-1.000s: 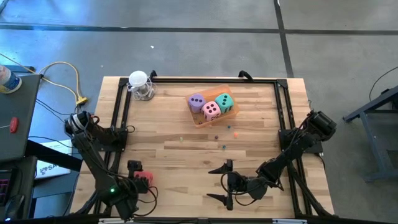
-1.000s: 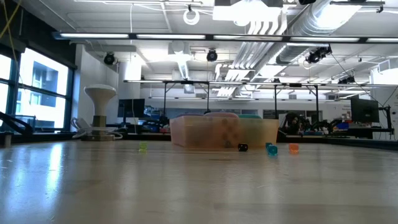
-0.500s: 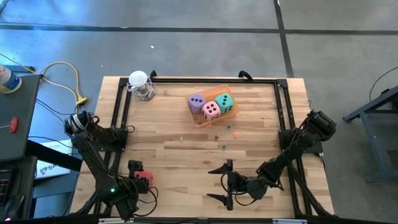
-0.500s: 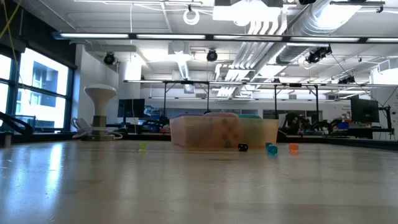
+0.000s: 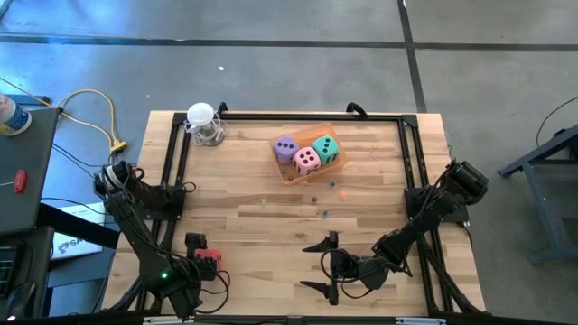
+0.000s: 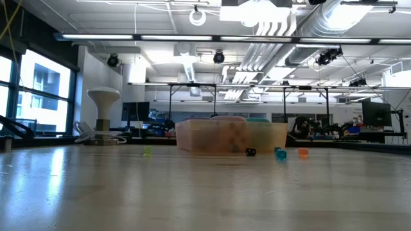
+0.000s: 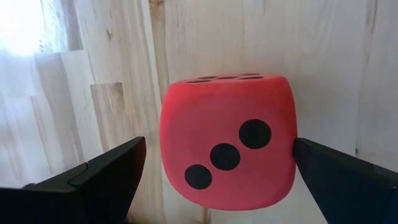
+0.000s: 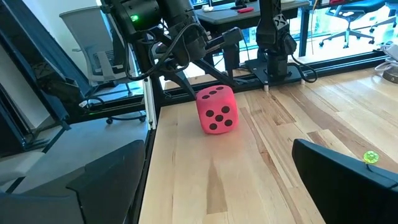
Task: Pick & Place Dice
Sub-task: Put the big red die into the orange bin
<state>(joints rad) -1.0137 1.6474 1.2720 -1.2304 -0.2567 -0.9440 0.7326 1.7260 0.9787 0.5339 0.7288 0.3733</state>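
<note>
— Dice check: where are they sitting?

— I'm seeing the red die [image 7: 227, 149] lying on the table [image 5: 271, 226] near its front-left edge, between the left gripper's [image 5: 200, 254] spread jaws, apparently ungripped. The purple die [image 5: 286, 147], pink die [image 5: 307, 160] and teal die [image 5: 327, 148] are sitting in the orange tray [image 5: 336, 166].

— And your right arm?

— I'm resting the right gripper [image 5: 322, 265] near the front edge, jaws apart, holding nothing.
</note>
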